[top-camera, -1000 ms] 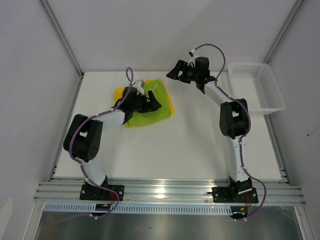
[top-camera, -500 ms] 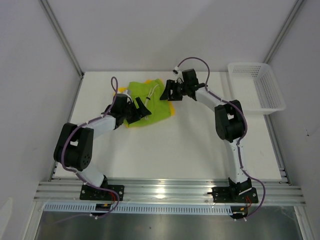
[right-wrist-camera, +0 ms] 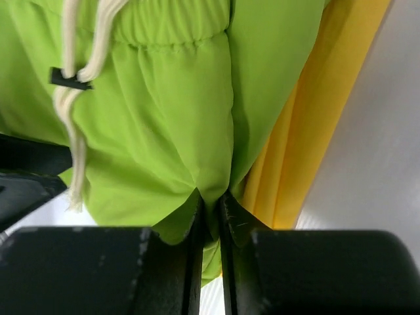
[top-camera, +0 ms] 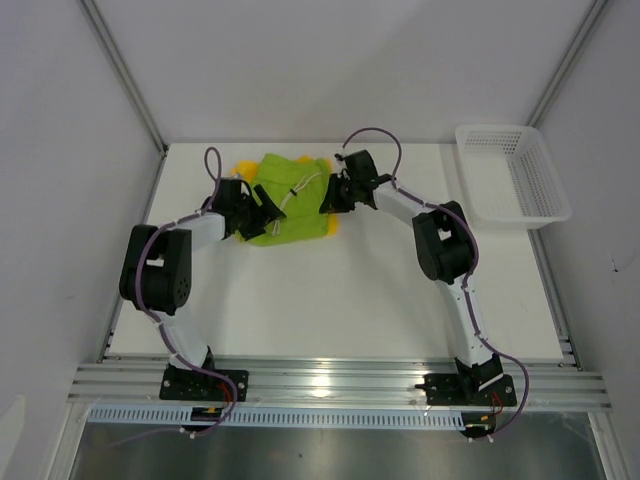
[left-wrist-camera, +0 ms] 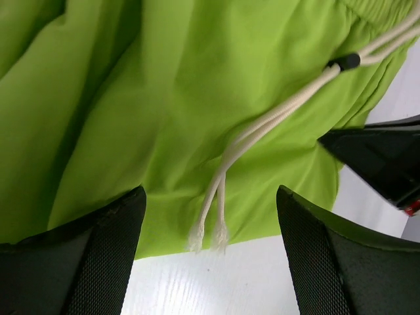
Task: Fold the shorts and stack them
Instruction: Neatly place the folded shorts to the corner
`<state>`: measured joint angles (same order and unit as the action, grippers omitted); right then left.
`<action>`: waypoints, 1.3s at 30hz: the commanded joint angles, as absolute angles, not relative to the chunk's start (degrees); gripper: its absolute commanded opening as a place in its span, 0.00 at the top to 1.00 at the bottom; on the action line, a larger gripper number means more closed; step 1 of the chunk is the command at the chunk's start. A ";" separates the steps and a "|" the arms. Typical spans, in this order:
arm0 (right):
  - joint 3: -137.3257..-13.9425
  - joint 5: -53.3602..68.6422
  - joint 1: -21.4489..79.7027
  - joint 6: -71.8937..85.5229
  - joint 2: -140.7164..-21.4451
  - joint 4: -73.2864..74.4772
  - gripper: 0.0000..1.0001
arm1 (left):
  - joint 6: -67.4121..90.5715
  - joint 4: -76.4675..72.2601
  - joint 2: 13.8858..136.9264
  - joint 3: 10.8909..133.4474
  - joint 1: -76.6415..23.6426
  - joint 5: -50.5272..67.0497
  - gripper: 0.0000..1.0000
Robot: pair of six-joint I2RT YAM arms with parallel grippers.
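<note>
Pinching lime green shorts (right-wrist-camera: 164,131), right claw (right-wrist-camera: 211,207); left claw (left-wrist-camera: 210,197) wide over drawstring (left-wrist-camera: 262,125).

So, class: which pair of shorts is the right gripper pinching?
The lime green shorts: the right gripper clamps their edge, while the yellow shorts lie underneath.

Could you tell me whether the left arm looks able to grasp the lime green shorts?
Probably yes: the open left gripper sits at the lime green shorts' edge, only the drawstring between.
</note>
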<state>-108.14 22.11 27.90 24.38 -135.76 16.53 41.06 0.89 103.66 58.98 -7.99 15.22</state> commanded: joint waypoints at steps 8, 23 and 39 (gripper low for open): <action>-116.71 19.86 30.41 38.66 -147.38 2.47 0.87 | 45.26 3.43 111.96 67.06 -0.62 16.69 0.17; -133.14 19.78 34.45 57.02 -163.91 -15.38 0.81 | 47.29 9.84 119.88 81.10 7.12 13.89 0.16; -142.21 17.66 31.64 59.86 -168.32 -19.25 0.44 | 45.97 10.03 124.02 88.25 7.56 15.56 0.14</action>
<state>-140.33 18.37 33.12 60.95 -168.22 -20.32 47.33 10.20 125.08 90.28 8.16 14.96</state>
